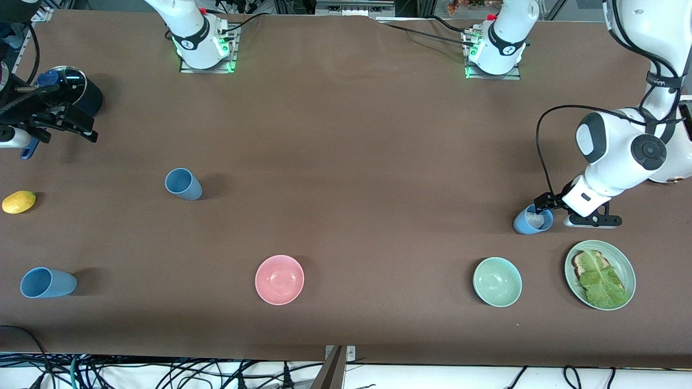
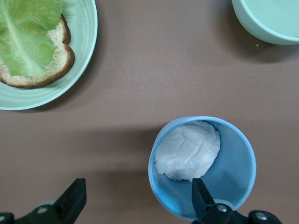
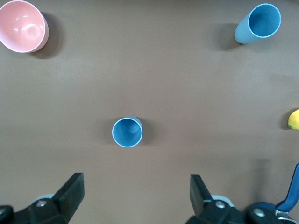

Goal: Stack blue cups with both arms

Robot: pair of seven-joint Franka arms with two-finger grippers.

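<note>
Three blue cups stand on the worktop (image 1: 346,162): the first cup (image 1: 183,183) upper left of centre, the second cup (image 1: 47,282) at lower left, the third cup (image 1: 532,220) at mid right. The left gripper (image 1: 542,208), bent low at the right edge, is spread open with one finger inside the third cup, which holds white paper (image 2: 188,150). The right gripper (image 1: 57,121) hangs released at the upper left edge.

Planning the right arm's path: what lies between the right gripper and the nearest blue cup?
Bare table only, in the right wrist view: the open right gripper is apart from the upright blue cup.
</note>
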